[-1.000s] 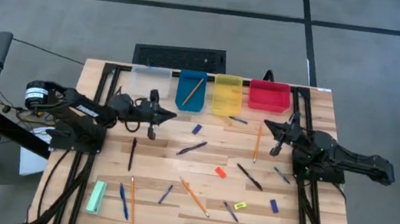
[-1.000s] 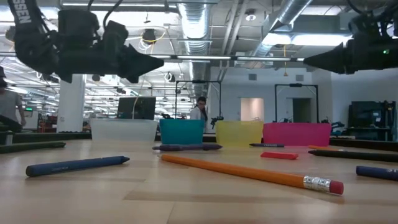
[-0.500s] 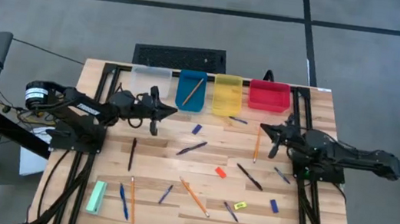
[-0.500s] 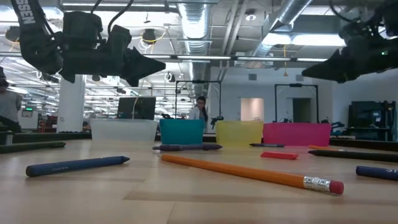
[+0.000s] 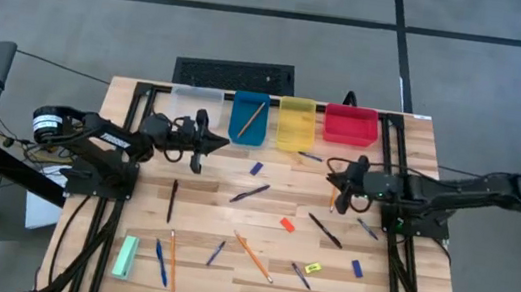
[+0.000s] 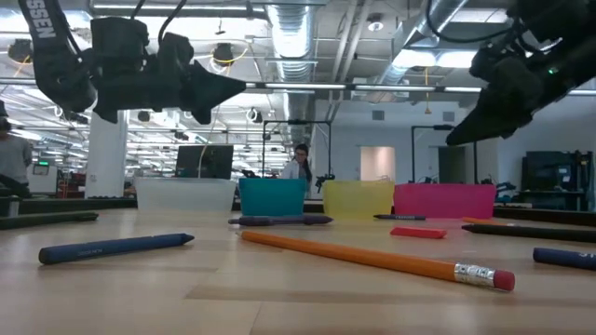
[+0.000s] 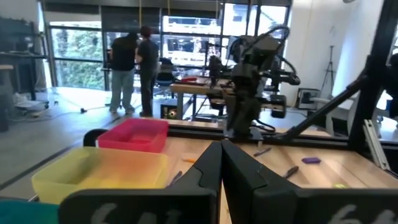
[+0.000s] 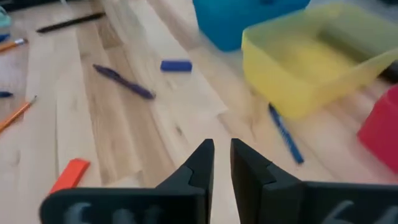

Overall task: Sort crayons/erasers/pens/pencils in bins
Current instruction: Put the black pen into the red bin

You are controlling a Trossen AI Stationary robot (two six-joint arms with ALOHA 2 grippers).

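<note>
The right gripper [image 5: 338, 183] hangs right of centre in the overhead picture, its fingers [image 8: 200, 163] parted by only a narrow slit and holding nothing. Directly under or just beside it lies a long thin orange wooden pencil [image 5: 335, 187], running up and down the frame, below the red plastic bin [image 5: 295, 123]. The fingertips are not touching it, and the wrist picture shows only bare tabletop [image 8: 124, 130] between the tips.

The pencil should be light and stiff, with a hard, slightly slick lacquered body, and so thin that it lies almost flush with the wood. The best hold is probably near its middle, fingers straddling it across its width, so it does not swing when lifted. The present gap looks barely wide enough for that.

A short dark blue pen [image 8: 285, 134] lies close beside the yellow bin, ahead of the fingers and not between them. Another orange pencil [image 5: 250, 117] already sits in the blue bin [image 5: 249, 118], so that is probably where this one belongs.

The left gripper [image 5: 202, 142] waits left of centre, below the clear bin [image 5: 195, 103], its fingers [image 7: 208, 165] pressed together and empty.
</note>
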